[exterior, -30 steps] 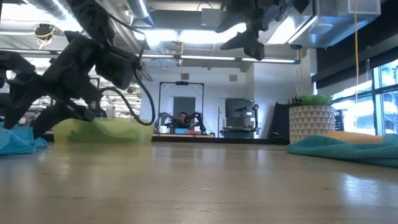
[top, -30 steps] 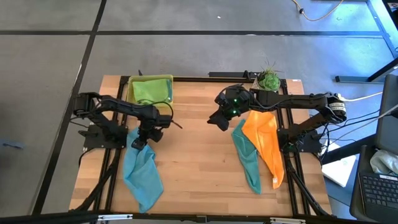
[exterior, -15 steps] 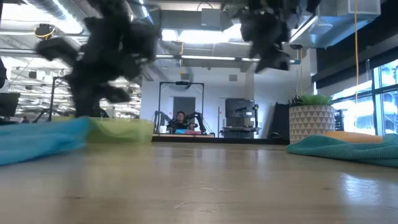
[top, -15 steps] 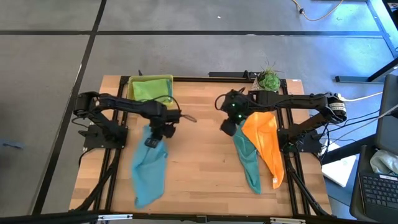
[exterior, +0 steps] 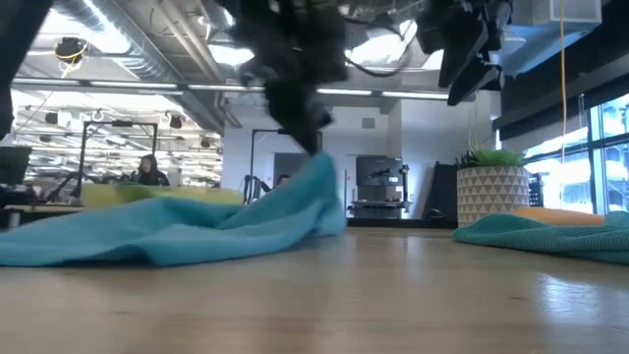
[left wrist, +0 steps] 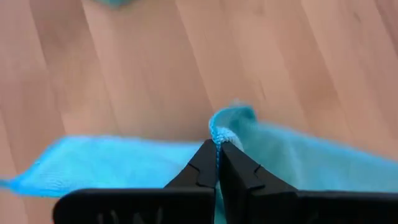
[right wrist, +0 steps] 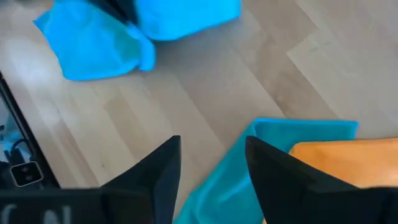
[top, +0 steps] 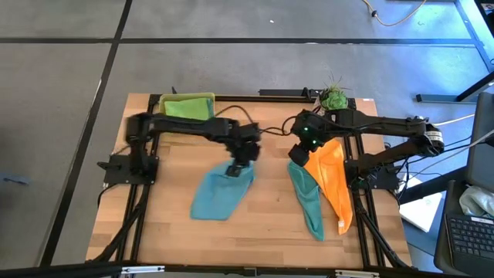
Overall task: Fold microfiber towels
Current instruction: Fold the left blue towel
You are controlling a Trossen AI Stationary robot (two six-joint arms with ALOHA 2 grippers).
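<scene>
A light blue towel (top: 221, 193) lies near the table's middle, and its far end rises to my left gripper (top: 238, 162), which is shut on it. In the low view the towel (exterior: 187, 228) slopes up to that gripper (exterior: 313, 138). My right gripper (top: 298, 151) hangs open above the far end of a teal towel (top: 307, 202). That towel lies flat beside an orange towel (top: 332, 181) and is partly covered by it. A lime green towel (top: 187, 108) lies in the tray at the far left. My left gripper pinches a bunched bit of the light blue towel's far edge (left wrist: 219, 132) between its two shut fingers, coming from above. One layer or several, I cannot tell. That end is lifted off the wood, and the rest of the towel (left wrist: 106, 162) trails slack on the table.
The yellow-green tray (top: 164, 104) stands at the far left and a potted plant (top: 333, 98) at the far right. Bare wood lies between the light blue and teal towels and along the near edge. A person shows in the room beyond the table.
My left gripper has swept from the table's left side toward its middle, dragging the light blue towel along the wood. The towel's far end stays raised and its near end trails behind. My right gripper has shifted a little toward the right, over the teal towel's far end.
</scene>
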